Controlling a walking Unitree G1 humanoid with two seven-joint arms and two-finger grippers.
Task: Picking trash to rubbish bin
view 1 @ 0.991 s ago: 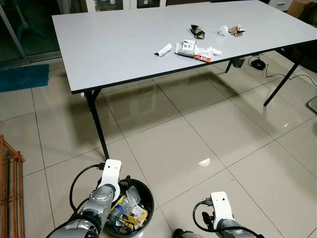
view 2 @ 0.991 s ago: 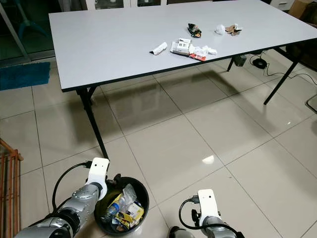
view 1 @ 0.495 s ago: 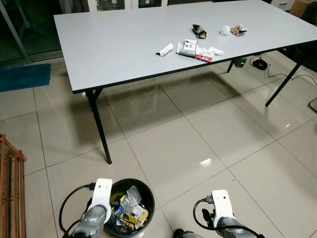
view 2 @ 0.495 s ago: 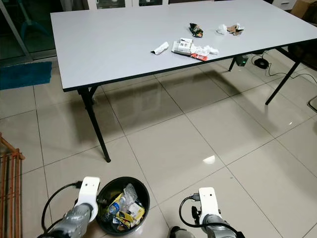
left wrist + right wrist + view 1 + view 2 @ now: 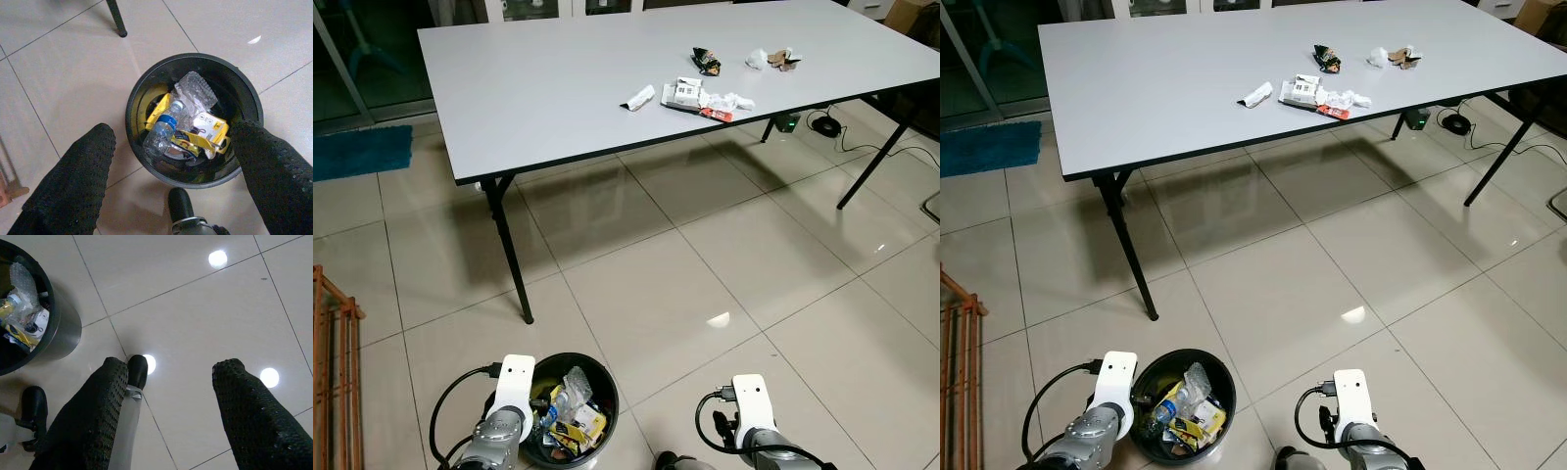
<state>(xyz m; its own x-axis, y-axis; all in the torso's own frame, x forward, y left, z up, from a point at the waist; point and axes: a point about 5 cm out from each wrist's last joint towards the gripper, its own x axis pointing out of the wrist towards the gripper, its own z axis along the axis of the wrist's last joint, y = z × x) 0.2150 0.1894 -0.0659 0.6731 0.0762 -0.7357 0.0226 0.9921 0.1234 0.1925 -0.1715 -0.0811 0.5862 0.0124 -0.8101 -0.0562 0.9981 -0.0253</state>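
Left wrist view, left tool (image 5: 171, 161) spread over bin (image 5: 142, 93), bottle (image 5: 164, 129), yellow wrappers (image 5: 208, 134) inside

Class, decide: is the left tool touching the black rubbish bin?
Apart. The left wrist view shows the left tool open and empty above the rubbish bin, its fingers nearer the camera, clear of the rim.

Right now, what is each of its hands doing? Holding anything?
Left hand: open, holding nothing, above the rubbish bin.
Right hand: open, holding nothing, over the floor tiles.
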